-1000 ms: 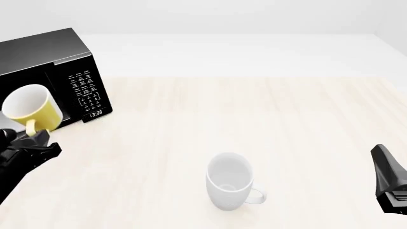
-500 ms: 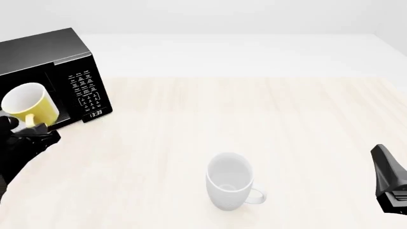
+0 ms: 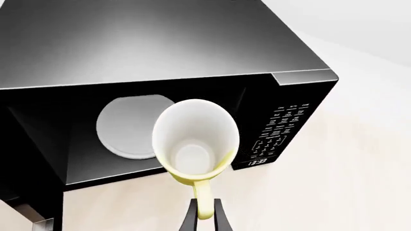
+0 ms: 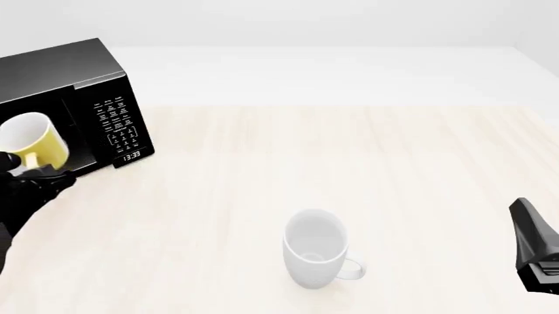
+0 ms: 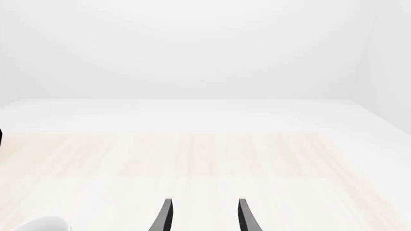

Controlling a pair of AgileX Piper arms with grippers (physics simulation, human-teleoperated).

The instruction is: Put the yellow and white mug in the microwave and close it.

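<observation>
Counting two mugs (image 4: 35,140) (image 4: 316,256), one microwave (image 4: 78,85)

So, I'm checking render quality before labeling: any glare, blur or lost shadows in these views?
Left wrist view: a soft sheen on the microwave top, cavity dark, yellow and white mug sharp. Front view: flat light, white mug casts barely any shadow. Right wrist view: washed-out, pale table fading into background.

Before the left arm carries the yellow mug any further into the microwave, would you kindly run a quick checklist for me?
1. Left gripper pinching the yellow mug by its handle: ok.
2. Microwave door open, cavity exposed: ok.
3. Turntable plate bare: ok.
4. Mug upright: not ok, it is tipped, mouth toward the wrist camera.
5. White mug out of the path: ok.
6. Right gripper open and idle: ok.
</observation>
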